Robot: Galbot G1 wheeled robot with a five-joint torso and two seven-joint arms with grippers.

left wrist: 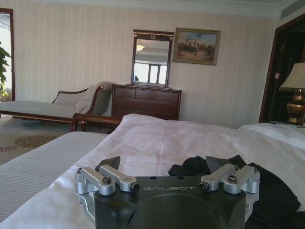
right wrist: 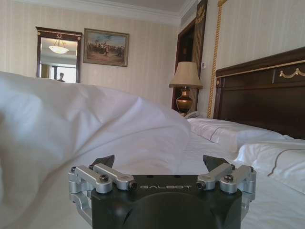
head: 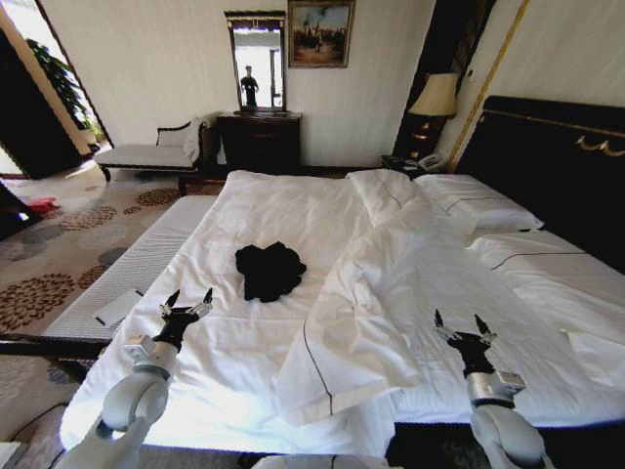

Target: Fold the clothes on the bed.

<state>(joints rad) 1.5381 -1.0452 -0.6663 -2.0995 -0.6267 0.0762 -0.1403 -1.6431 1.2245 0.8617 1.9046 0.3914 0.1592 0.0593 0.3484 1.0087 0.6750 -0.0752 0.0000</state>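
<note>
While the black T-shirt point(head: 270, 270) lay crumpled on the bed point(head: 244, 391) left of the duvet point(head: 391, 293), the head view showed the left gripper point(head: 187, 302) near it, fingers spread and empty, and the right gripper point(head: 462, 324) over the bare sheet, likewise spread. From the left wrist, the T-shirt point(left wrist: 267, 191) sat just beyond that gripper point(left wrist: 164, 167). From the right wrist, its gripper point(right wrist: 159, 164) faced the duvet point(right wrist: 86, 129).
</note>
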